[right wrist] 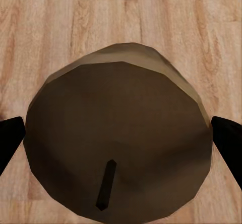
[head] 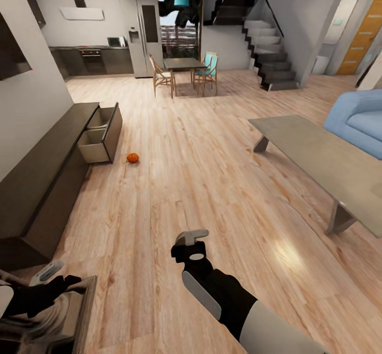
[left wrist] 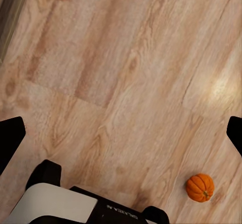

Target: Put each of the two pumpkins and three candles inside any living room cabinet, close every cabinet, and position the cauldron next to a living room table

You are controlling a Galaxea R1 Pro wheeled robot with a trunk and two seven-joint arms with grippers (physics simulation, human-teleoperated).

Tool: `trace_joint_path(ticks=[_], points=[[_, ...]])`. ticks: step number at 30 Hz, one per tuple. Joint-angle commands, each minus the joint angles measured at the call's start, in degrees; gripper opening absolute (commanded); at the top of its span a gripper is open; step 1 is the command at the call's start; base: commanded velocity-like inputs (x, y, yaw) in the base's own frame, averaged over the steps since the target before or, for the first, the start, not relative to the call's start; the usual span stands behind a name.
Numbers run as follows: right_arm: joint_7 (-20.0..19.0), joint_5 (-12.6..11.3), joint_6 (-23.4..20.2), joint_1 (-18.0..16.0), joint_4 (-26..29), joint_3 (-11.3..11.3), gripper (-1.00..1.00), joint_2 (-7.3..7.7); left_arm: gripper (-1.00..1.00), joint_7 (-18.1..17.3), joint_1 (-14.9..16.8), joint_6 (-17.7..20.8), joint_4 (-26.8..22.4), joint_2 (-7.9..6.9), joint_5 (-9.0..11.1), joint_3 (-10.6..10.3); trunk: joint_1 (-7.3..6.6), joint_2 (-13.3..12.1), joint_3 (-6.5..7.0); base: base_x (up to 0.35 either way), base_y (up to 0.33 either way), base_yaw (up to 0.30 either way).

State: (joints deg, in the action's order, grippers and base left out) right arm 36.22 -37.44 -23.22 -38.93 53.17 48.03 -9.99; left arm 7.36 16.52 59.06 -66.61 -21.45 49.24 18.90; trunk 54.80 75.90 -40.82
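Both tools, left and right, hang low with fingers apart and nothing between the left ones but a candle between the right ones, while one pumpkin sits on the wooden floor beside the cabinet's open drawers, probably light, hard and rollable, best pinched across its ribbed middle.

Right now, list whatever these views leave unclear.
- Open drawers of the cabinet: in the head view, their own walls hide the drawer bottoms.
- Right gripper: in the right wrist view, the candle spans the gap between the fingertips, so contact is unreadable.
- Table: the head view's right edge cuts off its near end.
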Motion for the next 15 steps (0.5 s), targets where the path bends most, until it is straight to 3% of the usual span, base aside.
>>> trace_joint_path(ticks=[1,7,15], points=[[0.0,0.1,0.0,0.0,0.0,0.0,-1.0,0.0,1.0,0.0,0.0,0.0,0.0,0.0,0.0,0.0,0.0,0.0,0.03,0.014,0.01,0.199],[0.0,0.2,0.5,0.0,-0.1,0.0,-1.0,0.0,1.0,0.0,0.0,0.0,0.0,0.0,0.0,0.0,0.0,0.0,0.15,0.045,0.074,0.06],[0.0,0.2,0.5,0.0,-0.1,0.0,-1.0,0.0,1.0,0.0,0.0,0.0,0.0,0.0,0.0,0.0,0.0,0.0,0.75,0.116,0.098,0.139]])
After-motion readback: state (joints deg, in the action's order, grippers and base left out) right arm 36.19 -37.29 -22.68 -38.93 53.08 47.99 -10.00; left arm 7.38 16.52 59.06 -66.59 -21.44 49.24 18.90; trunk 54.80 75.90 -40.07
